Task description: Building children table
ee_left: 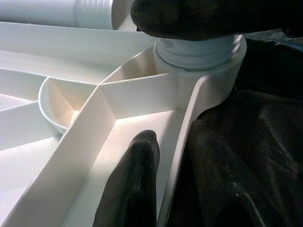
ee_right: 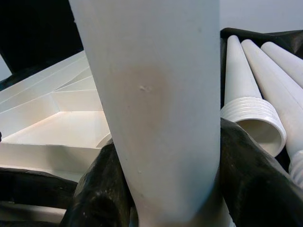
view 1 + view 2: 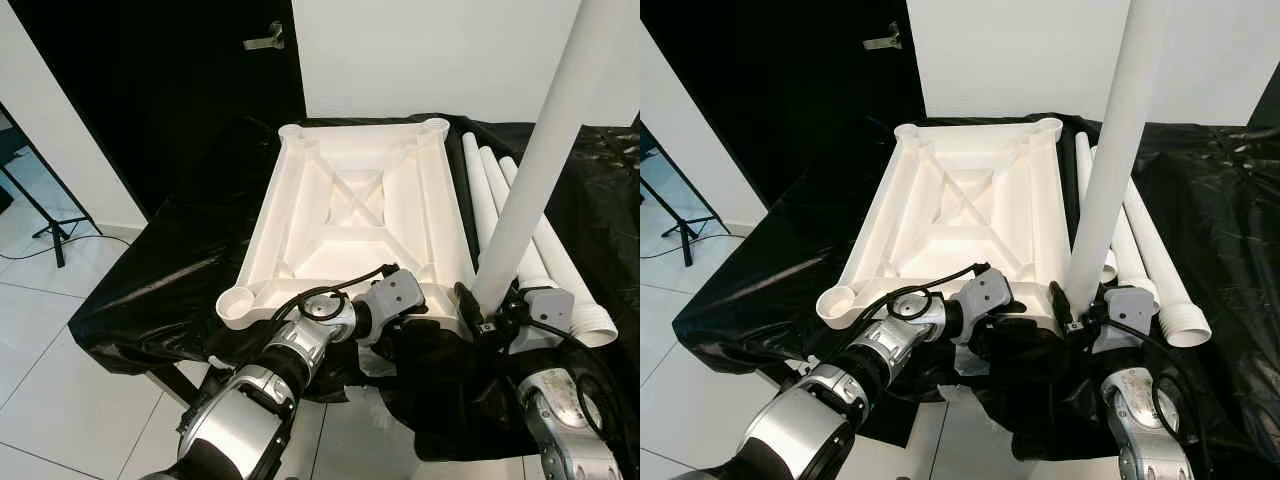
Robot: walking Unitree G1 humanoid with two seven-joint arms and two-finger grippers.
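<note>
The white tabletop (image 3: 350,210) lies upside down on a black-draped table, ribs and corner sockets facing up. A white leg (image 3: 540,150) stands upright in the near right corner socket (image 1: 208,71), its threaded end (image 1: 199,49) seated in the ring. My right gripper (image 2: 175,189) is shut on this leg just above the socket, with black fingers (image 2: 255,175) on either side. My left gripper (image 1: 173,189) is shut on the tabletop's near rim beside that socket, one finger (image 1: 137,184) inside the rim and one outside. Three spare legs (image 3: 500,200) lie along the tabletop's right side.
Black cloth (image 3: 170,260) covers the table and hangs over its edges. The near left socket (image 3: 240,303) stands open. A black door with a handle (image 3: 265,40) is behind, a tripod foot (image 3: 50,235) on the white tiled floor at the left.
</note>
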